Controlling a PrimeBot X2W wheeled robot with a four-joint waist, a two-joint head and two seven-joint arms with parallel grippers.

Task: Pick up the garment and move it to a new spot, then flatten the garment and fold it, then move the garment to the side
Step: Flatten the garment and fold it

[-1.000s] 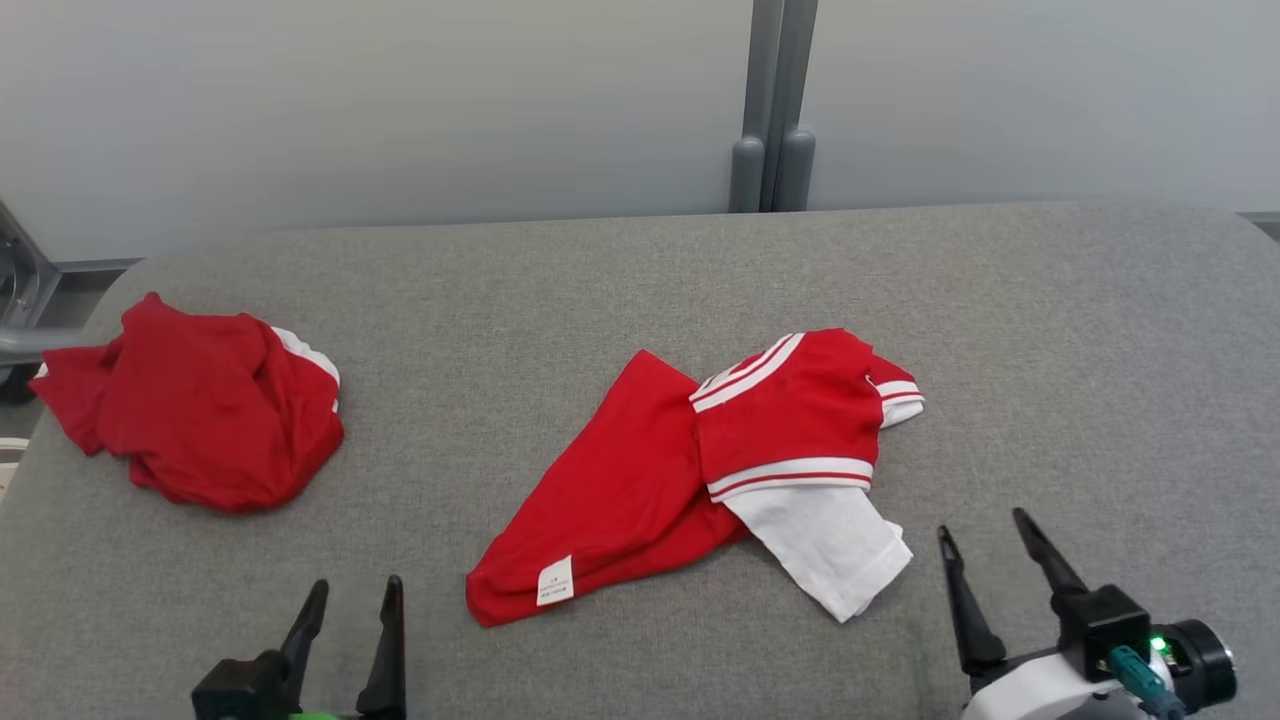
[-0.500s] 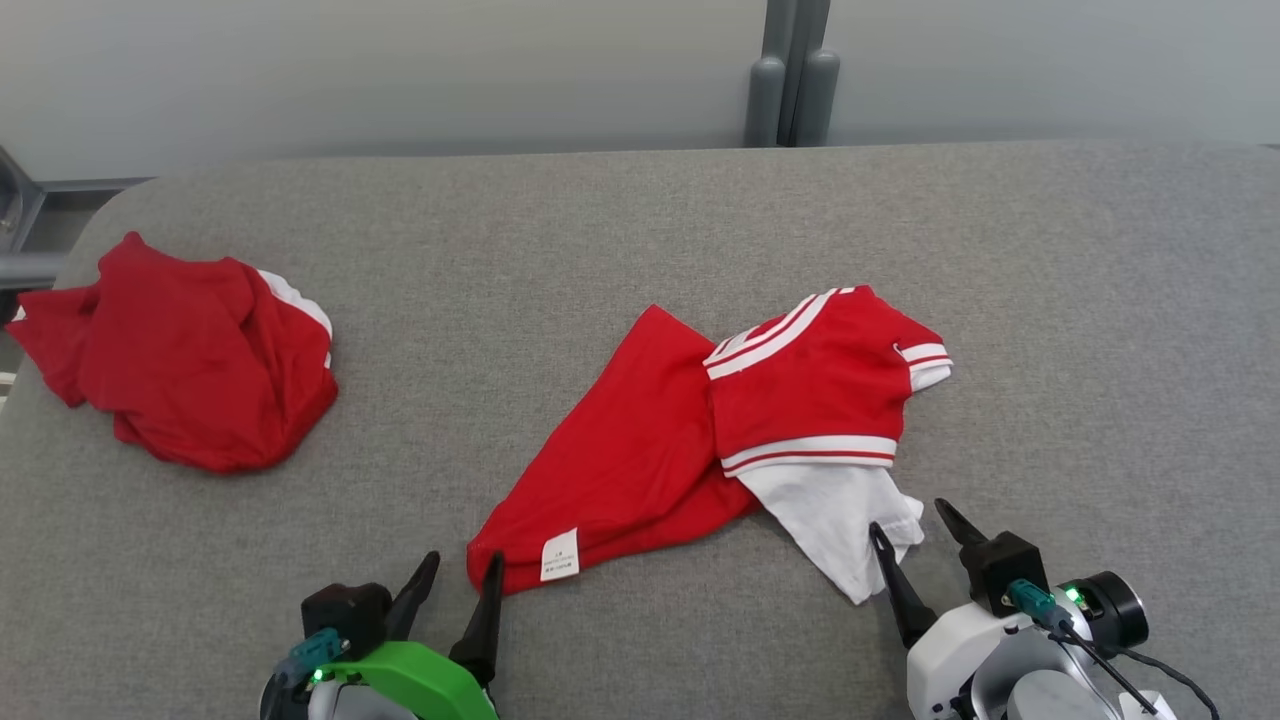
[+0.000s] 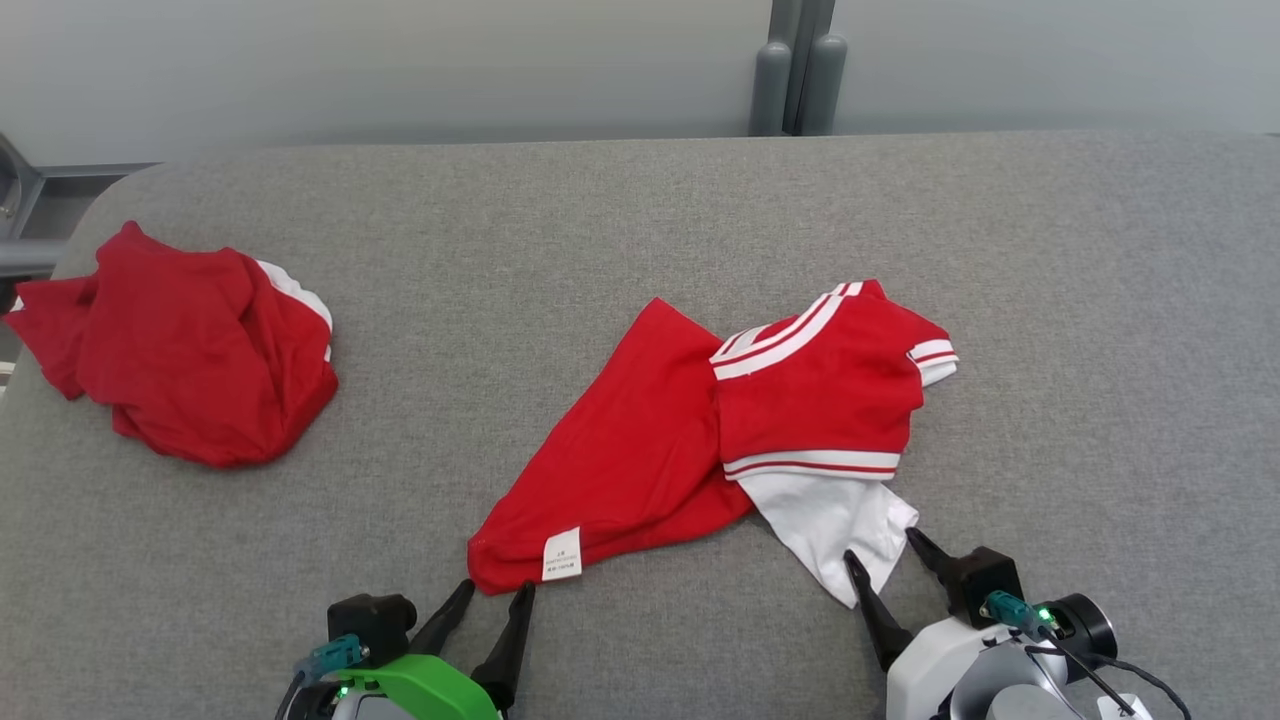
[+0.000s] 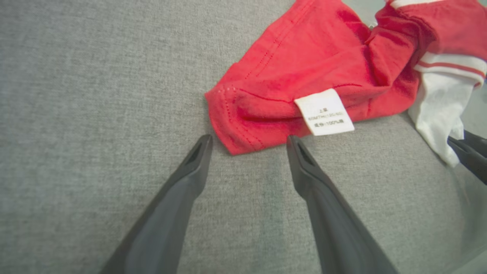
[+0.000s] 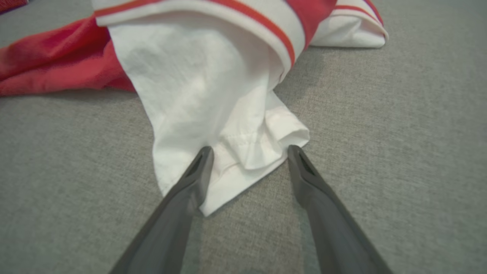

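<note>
A red garment [image 3: 660, 440] with white-striped trim and a white part lies crumpled in the middle of the grey surface. Its red corner [image 4: 243, 118] carries a white label [image 4: 324, 112]. My left gripper [image 3: 495, 590] stands open just below that corner, and the left wrist view has the corner's tip between my left gripper's [image 4: 247, 140] fingers. My right gripper [image 3: 885, 555] is open at the white part's lower tip. In the right wrist view the white hem [image 5: 236, 152] lies between my right gripper's [image 5: 249, 152] fingers.
A second red garment [image 3: 190, 355] lies bunched at the left edge of the grey padded surface [image 3: 1100, 330]. A grey post [image 3: 795, 70] stands behind the far edge. A metal frame [image 3: 25, 215] shows at the far left.
Both grippers have moved in toward the middle garment, the left to its labelled corner, the right to its white tip. The camera has tilted down, so the scene has shifted.
</note>
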